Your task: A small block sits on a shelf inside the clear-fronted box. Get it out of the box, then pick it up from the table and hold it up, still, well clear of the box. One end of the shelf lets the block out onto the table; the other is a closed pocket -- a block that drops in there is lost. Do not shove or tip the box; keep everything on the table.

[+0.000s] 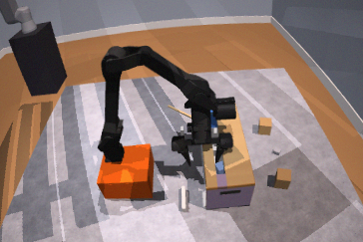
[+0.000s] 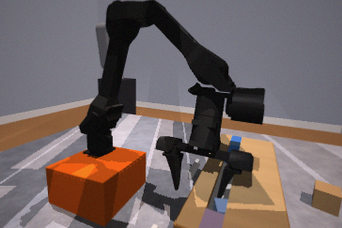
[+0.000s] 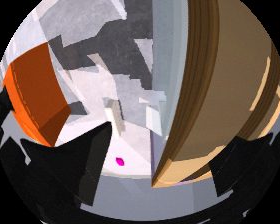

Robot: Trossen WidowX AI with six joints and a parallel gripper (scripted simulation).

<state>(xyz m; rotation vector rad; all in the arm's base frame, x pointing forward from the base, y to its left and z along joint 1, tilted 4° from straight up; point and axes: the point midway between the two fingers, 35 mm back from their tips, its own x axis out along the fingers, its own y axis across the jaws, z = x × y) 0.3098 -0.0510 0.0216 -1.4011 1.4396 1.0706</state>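
The box (image 1: 229,195) (image 2: 269,177) (image 3: 217,96) has a tan top and a purple near end, and lies lengthwise right of the arm. A small blue block (image 1: 219,168) (image 2: 220,204) shows inside it, close to the purple end. My gripper (image 1: 203,157) (image 2: 198,184) is open and empty, pointing down. It straddles the box's left long wall: one finger hangs outside over the table, the other reaches down into the box just behind the block. I cannot tell whether that finger touches the block. The wrist view does not show the block.
The arm stands on an orange base (image 1: 127,170) (image 2: 94,184) (image 3: 38,96) left of the box. A white stick lies on the table by the box's near left corner. Two tan cubes (image 1: 265,125) (image 1: 283,177) and a small grey cube (image 1: 276,151) lie to the right. A dark block (image 1: 37,59) stands at the back left.
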